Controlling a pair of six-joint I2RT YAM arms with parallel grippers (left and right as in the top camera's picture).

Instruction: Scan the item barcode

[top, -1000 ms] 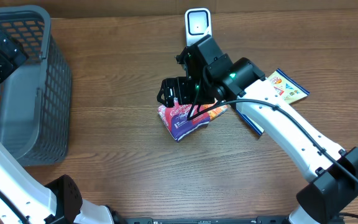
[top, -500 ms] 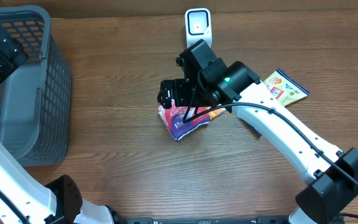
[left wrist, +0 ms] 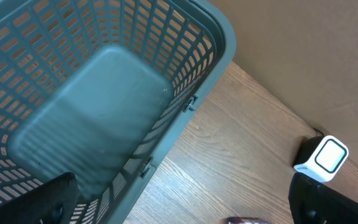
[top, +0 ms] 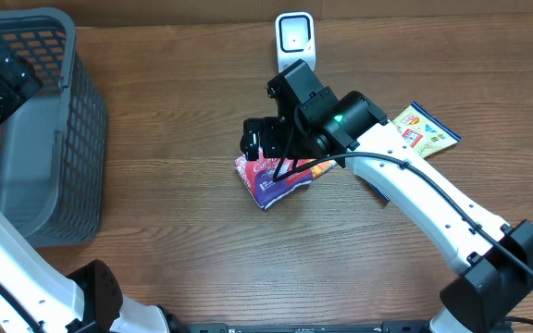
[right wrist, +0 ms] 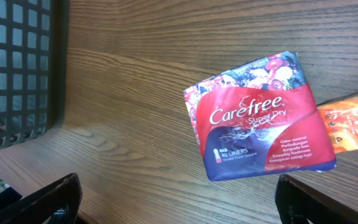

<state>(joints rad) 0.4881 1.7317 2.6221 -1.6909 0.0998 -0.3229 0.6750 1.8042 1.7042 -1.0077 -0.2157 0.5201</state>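
The item, a red and purple Carefree liner pack [top: 268, 183] [right wrist: 260, 118], lies flat on the wooden table with its printed front up; no barcode shows. My right gripper [top: 259, 139] [right wrist: 179, 208] hovers well above the pack, open, with nothing between its fingers. The white scanner [top: 294, 35] [left wrist: 322, 157] stands upright at the table's far edge, behind the right arm. My left gripper [top: 3, 79] [left wrist: 185, 208] hangs open and empty over the grey basket, far to the left.
The grey mesh basket [top: 68, 139] [left wrist: 185, 37] fills the left side. An orange packet [top: 327, 166] [right wrist: 353, 127] lies partly under the pack's right edge. A yellow packet [top: 424, 128] lies to the right, beyond the right arm.
The right wrist has turned a little above the pack. The pack and the left arm have not moved.
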